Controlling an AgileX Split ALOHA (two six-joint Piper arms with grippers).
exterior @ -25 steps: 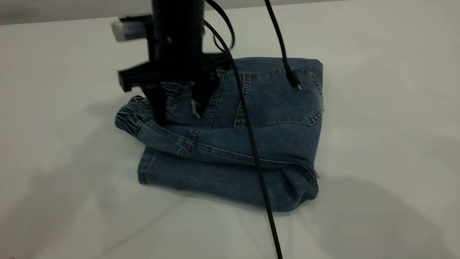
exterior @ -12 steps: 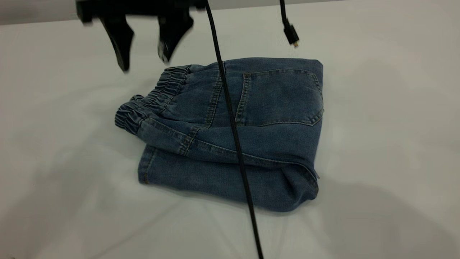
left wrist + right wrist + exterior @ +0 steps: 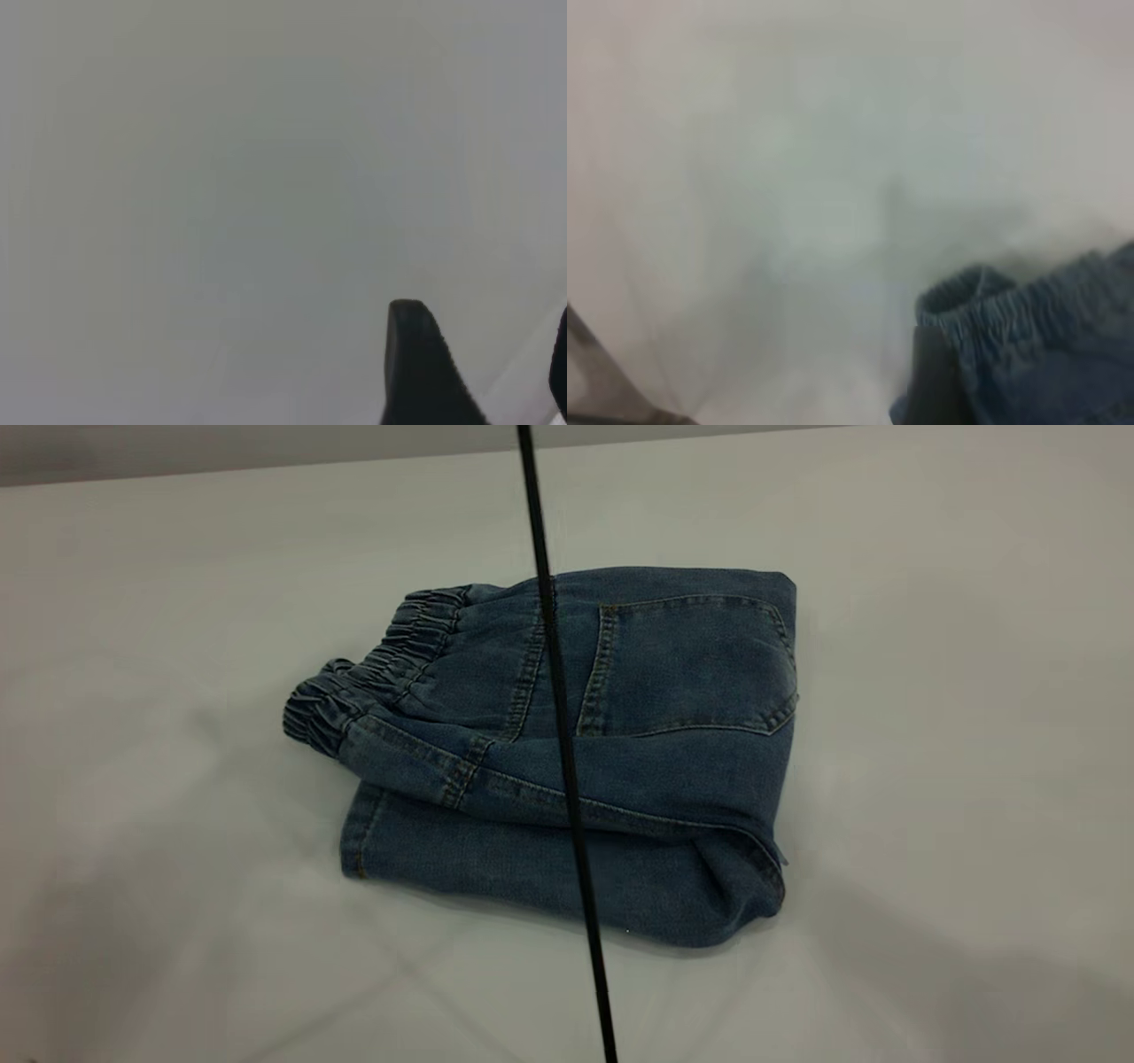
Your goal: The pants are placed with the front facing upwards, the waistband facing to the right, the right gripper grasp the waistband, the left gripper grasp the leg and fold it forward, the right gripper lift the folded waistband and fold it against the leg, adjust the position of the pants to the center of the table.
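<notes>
The blue denim pants [image 3: 673, 691] lie folded in a compact stack on the white table [image 3: 957, 797], back pocket up. The gathered waistband [image 3: 390, 660] points to the exterior view's left, and a leg [image 3: 478, 859] sticks out underneath at the front. No gripper shows in the exterior view. My right gripper [image 3: 1023, 363] hovers high above the waistband [image 3: 1028, 310]. One dark finger [image 3: 930, 381] shows beside the waistband and nothing is held, so it is open. My left gripper [image 3: 489, 350] is open over bare table [image 3: 221, 177], away from the pants.
A black cable [image 3: 567, 779] hangs down across the exterior view in front of the pants. The table's far edge [image 3: 266, 465] runs along the top of that view. White tabletop surrounds the pants on all sides.
The gripper that stood on the waistband has opened, risen and left the exterior view at the top. The loose cable plug went up with it. The pants stayed put.
</notes>
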